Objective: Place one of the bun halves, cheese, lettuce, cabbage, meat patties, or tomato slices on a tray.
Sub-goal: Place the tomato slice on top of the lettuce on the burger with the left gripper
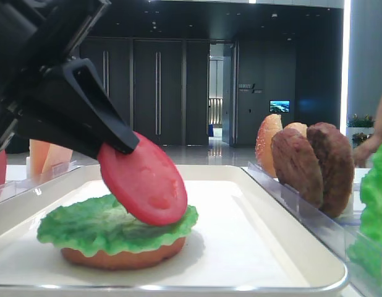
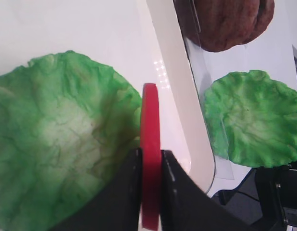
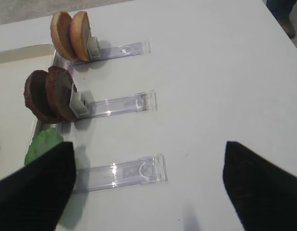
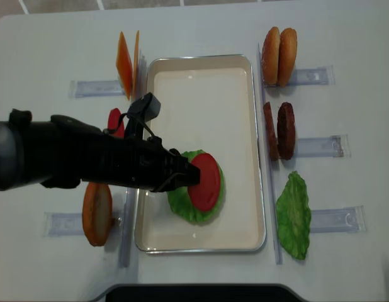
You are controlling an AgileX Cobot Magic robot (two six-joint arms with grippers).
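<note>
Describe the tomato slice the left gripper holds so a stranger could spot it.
Find the white tray mid-table; near its front a lettuce leaf lies on a bun half. The tomato slice tilts over that leaf, pinched by the left gripper. It is the only red disc over the tray.

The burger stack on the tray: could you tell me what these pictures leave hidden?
- Bun half: in the overhead and left wrist views, the lettuce covers it.
- Tomato slice: edge-on in the left wrist view; left gripper hides its lower faces.
- Slice-to-lettuce contact: unclear in every view.
- Tray: cut off in both wrist views.
</note>
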